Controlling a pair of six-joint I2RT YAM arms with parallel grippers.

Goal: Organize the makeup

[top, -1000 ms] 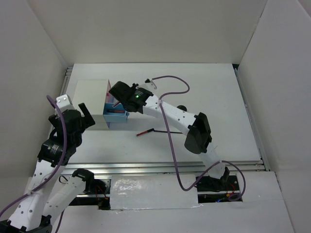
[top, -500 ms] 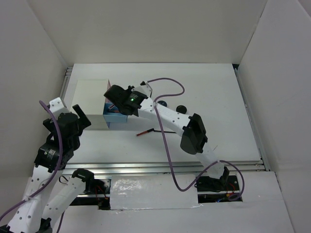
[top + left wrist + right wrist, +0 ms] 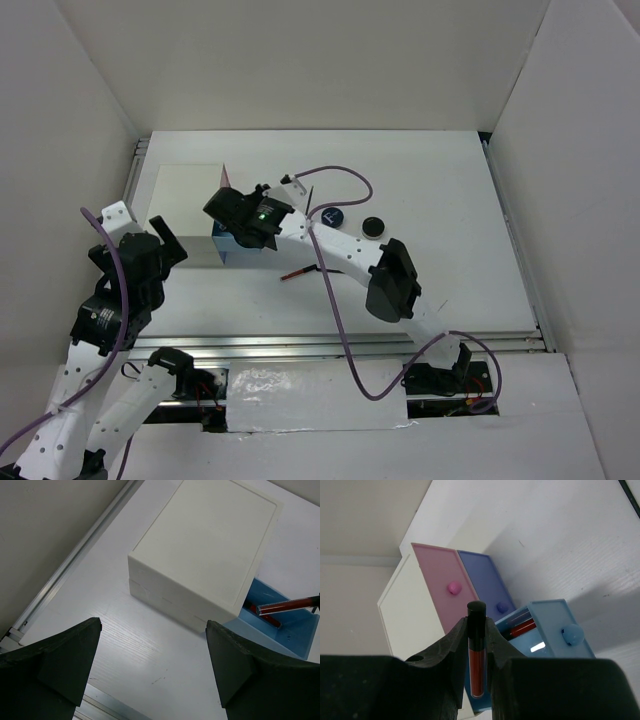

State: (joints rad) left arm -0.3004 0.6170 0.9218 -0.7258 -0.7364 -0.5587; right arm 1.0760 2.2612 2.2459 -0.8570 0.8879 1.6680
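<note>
My right gripper (image 3: 476, 624) is shut on a red-and-black makeup tube (image 3: 476, 662), holding it over the open light-blue drawer (image 3: 554, 630) of the white box (image 3: 185, 200). Another red tube (image 3: 522, 628) lies inside that drawer. In the top view my right gripper (image 3: 238, 216) is at the box's front. A red-and-black pencil (image 3: 299, 271) lies on the table. A blue-topped compact (image 3: 332, 215) and a black compact (image 3: 373, 226) sit to the right. My left gripper (image 3: 152, 630) is open and empty, near the box's left front corner (image 3: 145, 580).
The box's pink drawer (image 3: 442, 587) and darker blue drawer (image 3: 482, 580) are shut. White walls enclose the table on three sides. A metal rail (image 3: 75, 565) runs along the left edge. My right arm's purple cable (image 3: 340, 180) loops above the table.
My right gripper has moved a little left at the box with the tube, uncovering the two compacts. My left arm drew back a little toward the near left.
</note>
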